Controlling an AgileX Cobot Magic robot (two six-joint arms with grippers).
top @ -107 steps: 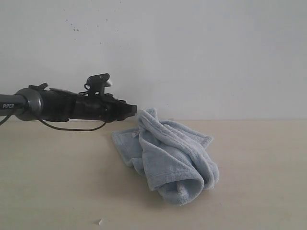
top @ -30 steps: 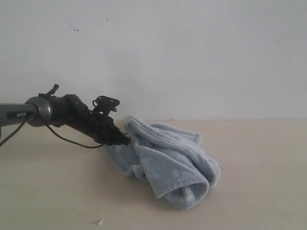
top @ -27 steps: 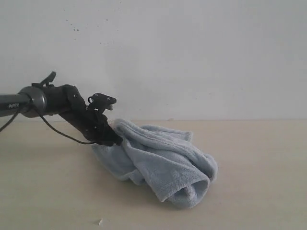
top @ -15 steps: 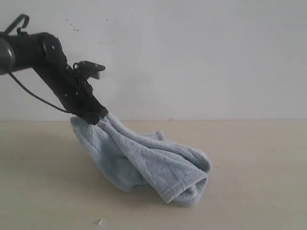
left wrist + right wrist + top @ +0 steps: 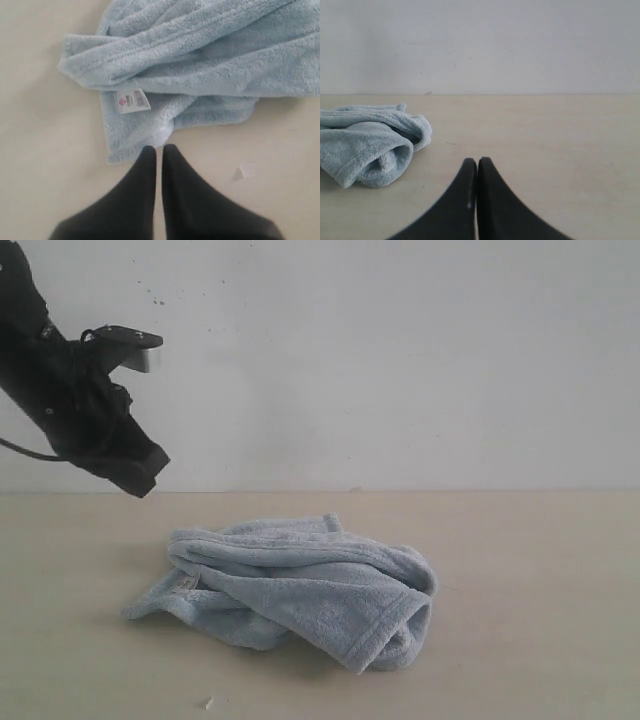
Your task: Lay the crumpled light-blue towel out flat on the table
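Note:
The light-blue towel [image 5: 300,590] lies crumpled in a low heap on the beige table [image 5: 530,640], with one end rolled into a thick fold at the right. Its white printed label [image 5: 133,100] shows at a corner that faces my left gripper. My left gripper [image 5: 141,480] hangs in the air above and to the left of the towel, clear of it. In the left wrist view the left gripper [image 5: 159,148] is shut with only a thin slit between the fingers and nothing in it. My right gripper [image 5: 477,161] is shut and empty, well to the side of the towel [image 5: 365,145].
A small white scrap [image 5: 208,703] lies on the table near the front edge, also seen as the scrap [image 5: 246,171] beside the left fingers. A plain white wall [image 5: 400,360] stands behind the table.
My left gripper pulled the towel's corner leftward and up, then the towel dropped from it and settled into a lower, wider heap. The gripper has risen further to the upper left.

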